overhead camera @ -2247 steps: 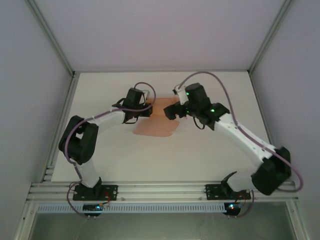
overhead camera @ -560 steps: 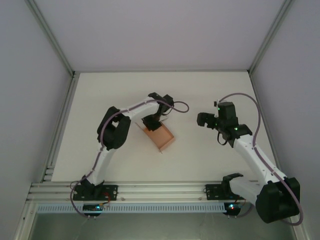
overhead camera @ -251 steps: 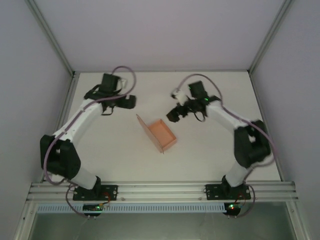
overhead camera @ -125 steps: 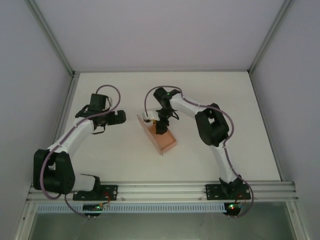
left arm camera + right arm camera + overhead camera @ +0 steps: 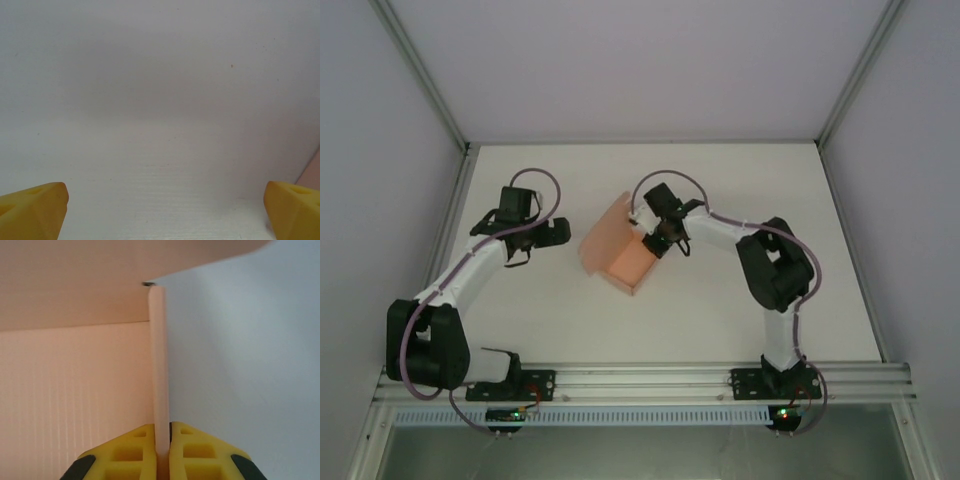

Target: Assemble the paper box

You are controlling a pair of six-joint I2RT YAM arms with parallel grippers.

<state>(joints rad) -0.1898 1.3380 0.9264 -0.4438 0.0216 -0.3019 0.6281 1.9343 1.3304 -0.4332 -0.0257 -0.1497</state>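
Pinches 1 thin wall of the paper box point(image 5: 75, 390) in the right gripper point(image 5: 162, 440), left gripper point(image 5: 165, 207) gaping wide, empty; looks light, floppy, crease-prone, best held near a fold.

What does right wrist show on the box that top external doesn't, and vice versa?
Right wrist: the right gripper, jaws shut on a thin wall of the paper box seen edge-on, a flap overhead. Top external: the box's whole outline on the table, and the left gripper well apart from it. Both: the right gripper at the box.
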